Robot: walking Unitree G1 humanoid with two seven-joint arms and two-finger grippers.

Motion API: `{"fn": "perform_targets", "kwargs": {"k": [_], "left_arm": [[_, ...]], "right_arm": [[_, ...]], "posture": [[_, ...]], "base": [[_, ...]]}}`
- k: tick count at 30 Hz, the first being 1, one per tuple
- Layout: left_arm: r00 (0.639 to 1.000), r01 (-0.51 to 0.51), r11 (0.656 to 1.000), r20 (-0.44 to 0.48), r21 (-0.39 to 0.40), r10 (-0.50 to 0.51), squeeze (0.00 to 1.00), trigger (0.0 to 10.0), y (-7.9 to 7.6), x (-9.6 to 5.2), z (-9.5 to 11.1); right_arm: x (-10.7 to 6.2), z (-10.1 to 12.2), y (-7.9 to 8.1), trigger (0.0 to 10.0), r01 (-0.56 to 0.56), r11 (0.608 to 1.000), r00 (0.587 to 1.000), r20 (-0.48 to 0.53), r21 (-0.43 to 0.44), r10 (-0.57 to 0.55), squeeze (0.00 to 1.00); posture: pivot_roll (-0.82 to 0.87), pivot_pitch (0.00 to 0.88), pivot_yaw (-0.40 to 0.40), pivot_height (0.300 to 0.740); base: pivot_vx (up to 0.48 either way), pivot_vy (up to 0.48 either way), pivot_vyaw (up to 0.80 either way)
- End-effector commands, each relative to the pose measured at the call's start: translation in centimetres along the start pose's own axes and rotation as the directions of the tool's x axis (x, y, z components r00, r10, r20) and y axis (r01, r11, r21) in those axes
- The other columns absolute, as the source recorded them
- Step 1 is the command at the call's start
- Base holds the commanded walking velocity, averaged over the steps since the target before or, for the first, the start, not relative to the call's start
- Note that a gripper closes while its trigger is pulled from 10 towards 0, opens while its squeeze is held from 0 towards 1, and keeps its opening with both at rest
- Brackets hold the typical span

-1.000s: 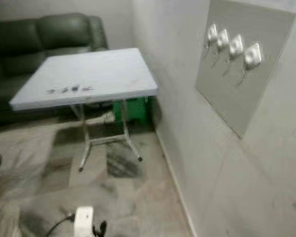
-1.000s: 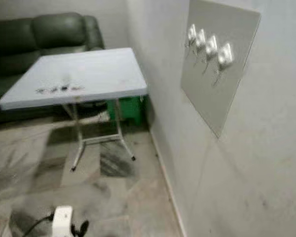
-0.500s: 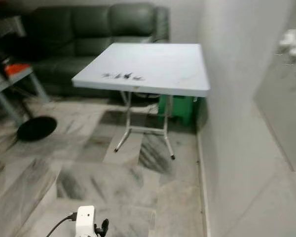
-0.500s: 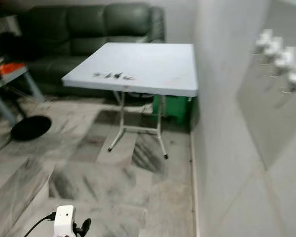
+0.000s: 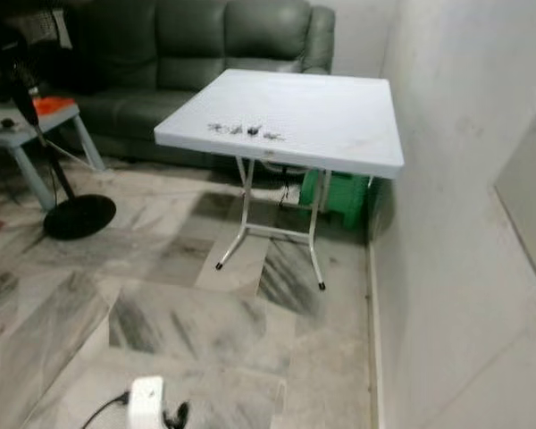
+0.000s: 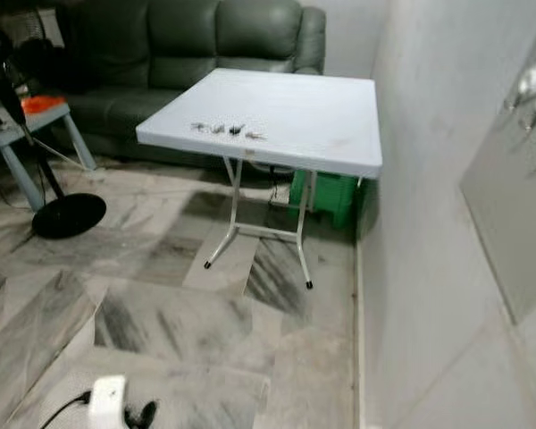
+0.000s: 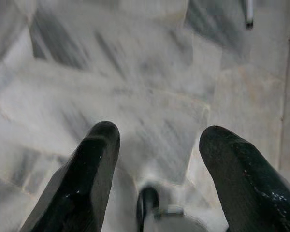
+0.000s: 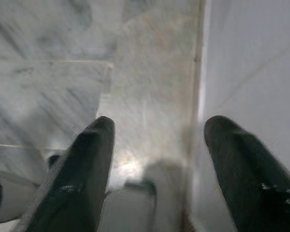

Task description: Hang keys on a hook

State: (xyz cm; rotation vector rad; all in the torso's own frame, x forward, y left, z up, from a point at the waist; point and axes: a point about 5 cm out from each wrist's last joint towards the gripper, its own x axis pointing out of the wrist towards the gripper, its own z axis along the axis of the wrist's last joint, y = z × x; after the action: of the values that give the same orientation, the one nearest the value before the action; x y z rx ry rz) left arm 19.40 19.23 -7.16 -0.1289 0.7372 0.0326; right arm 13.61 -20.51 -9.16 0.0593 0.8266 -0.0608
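Observation:
Several small dark keys (image 5: 246, 130) lie in a row near the front edge of a white folding table (image 5: 330, 116). On the wall to the right, a grey panel (image 6: 509, 206) carries silver hooks (image 6: 531, 85) at the frame's edge. Both arms hang low over the marble floor. In the left wrist view my left gripper (image 7: 160, 130) is open, with nothing between its black fingers (image 7: 94, 164). In the right wrist view my right gripper (image 8: 162, 121) is likewise open and empty, close to the wall's base.
A dark green sofa (image 5: 196, 45) stands behind the table, and a green stool (image 5: 339, 192) sits under it. At the left are a low side table (image 5: 22, 134) and a black round stand base (image 5: 79, 214). A white device (image 5: 147, 402) with a cable at the bottom is part of my left arm.
The whole picture has swung left, so the camera moved: the table now sits nearer the centre and the hook panel has slid to the right edge. The keys lie unmoved.

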Motion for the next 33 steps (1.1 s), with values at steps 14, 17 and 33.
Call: {"fn": "perform_targets", "kwargs": {"k": [14, 17, 33], "left_arm": [[1.000, 0.007, 1.000, -0.015, -0.011, -0.007, 0.00, 10.0, -0.41, 0.00, -0.34], [1.000, 0.006, 1.000, -0.013, -0.013, -0.006, 0.00, 10.0, -0.39, 0.01, -0.28], [1.000, 0.004, 1.000, -0.006, -0.023, -0.004, 0.00, 10.0, -0.56, 0.15, -0.01]], "right_arm": [[-0.51, -0.83, -1.00, 10.0, 0.026, 1.000, 0.999, -0.027, 0.003, -0.026, 0.00], [-0.52, -0.85, -0.98, 10.0, 0.025, 1.000, 0.999, -0.028, 0.002, -0.025, 0.00], [-0.39, -0.59, -0.95, 10.0, 0.022, 1.000, 1.000, -0.022, 0.000, -0.022, 0.00]], "posture": [[0.00, 0.000, -0.004, 0.740], [0.00, 0.000, -0.004, 0.740], [0.01, 0.000, -0.008, 0.740]], "base": [[0.000, 0.381, 0.00], [0.000, 0.379, 0.00], [0.000, 0.382, 0.00]]}}
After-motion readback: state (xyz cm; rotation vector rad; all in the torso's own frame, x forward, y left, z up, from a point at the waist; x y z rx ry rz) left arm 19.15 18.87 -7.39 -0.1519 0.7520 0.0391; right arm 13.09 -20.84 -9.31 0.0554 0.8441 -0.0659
